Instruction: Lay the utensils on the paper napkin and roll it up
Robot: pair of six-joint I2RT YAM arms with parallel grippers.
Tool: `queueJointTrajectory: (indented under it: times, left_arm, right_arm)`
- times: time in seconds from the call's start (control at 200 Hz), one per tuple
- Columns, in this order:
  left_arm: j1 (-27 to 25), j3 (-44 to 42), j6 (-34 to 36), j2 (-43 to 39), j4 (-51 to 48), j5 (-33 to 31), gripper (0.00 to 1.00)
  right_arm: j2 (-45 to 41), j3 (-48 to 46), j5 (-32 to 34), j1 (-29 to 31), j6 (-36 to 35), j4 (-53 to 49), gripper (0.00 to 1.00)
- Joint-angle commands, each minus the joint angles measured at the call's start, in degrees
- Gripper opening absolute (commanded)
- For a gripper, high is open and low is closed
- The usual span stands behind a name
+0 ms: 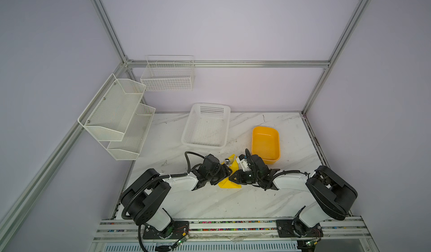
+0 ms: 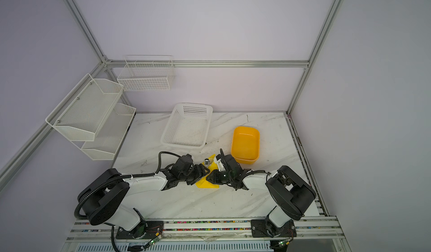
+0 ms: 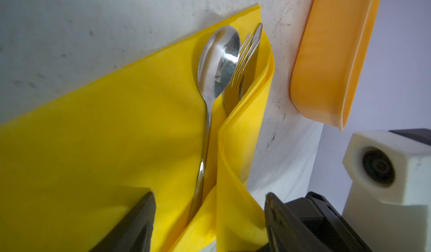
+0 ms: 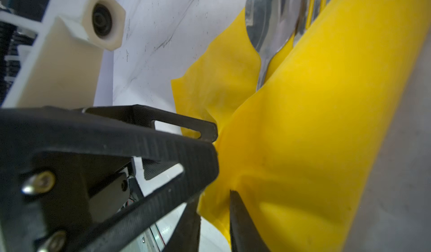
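The left gripper (image 3: 208,197) holds its jaws spread wide astride the raised fold of the paper napkin (image 3: 93,134), probably so the flap can settle without being dragged. The utensils, a spoon (image 3: 219,59) and a fork (image 3: 246,52) among them, lie bundled on the napkin in that fold's crease, heads poking out, ready for rolling on the table (image 3: 70,29). The right gripper (image 4: 213,199) has its jaws slightly parted with the napkin's edge in the gap, apparently not pinching it.

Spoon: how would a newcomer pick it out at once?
On the marble table, find the yellow napkin near the orange tub. The spoon lies on it beside the fork; its smooth rounded bowl, without tines, marks it.
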Motion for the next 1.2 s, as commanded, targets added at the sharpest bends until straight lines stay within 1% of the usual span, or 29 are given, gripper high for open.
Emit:
queueJointTrajectory:
  times: [0.0,0.085,0.265,0.335,0.415,0.525,0.66,0.72,0.815,0.875,1.065,1.195]
  left_arm:
    - [0.23,3.21,0.94,0.64,1.25,1.70,0.75]
    - [0.23,3.30,0.94,0.87,1.04,1.89,0.76]
    - [0.32,3.04,0.94,1.13,1.16,1.80,0.77]
    - [0.32,3.17,1.00,1.43,1.40,1.93,0.77]
    - [0.41,3.38,1.11,1.92,1.27,2.35,0.75]
    - [0.41,3.39,1.08,2.49,1.13,2.67,0.66]
    - [0.42,3.73,1.20,2.69,0.07,2.51,0.49]
    - [0.40,4.01,1.62,2.42,-1.44,1.99,0.46]
    - [0.41,3.87,2.07,1.73,-2.52,1.23,0.37]
    - [0.41,3.83,2.32,1.33,-2.86,0.97,0.29]
    - [0.41,3.83,3.13,-0.02,-2.89,0.87,0.17]
    - [0.39,3.14,3.35,-0.47,-0.91,1.52,0.14]
  right_arm:
    - [0.33,-0.81,-2.78,0.43,-0.94,2.82,0.32]
    - [0.30,-1.04,-3.55,0.43,-1.16,3.52,0.39]
    - [0.96,-0.99,-4.64,0.43,-1.53,4.30,0.43]
    - [1.37,-1.12,-5.28,0.44,-1.56,4.87,0.43]
    - [1.66,-1.05,-4.52,0.43,-1.54,4.45,0.42]
    - [1.57,-1.22,-3.94,0.44,-1.46,4.35,0.38]
    - [0.53,-1.83,-2.99,0.43,-1.08,4.29,0.34]
    - [-0.04,-1.88,-2.45,0.40,-1.12,3.75,0.33]
    - [-1.11,-1.97,-1.73,0.44,-1.08,2.76,0.32]
    - [-2.01,-2.16,-0.95,0.43,-1.09,2.13,0.32]
    - [-3.96,-2.39,0.96,0.44,-0.69,1.10,0.32]
    - [-3.93,-2.49,1.45,0.44,-0.28,1.01,0.32]
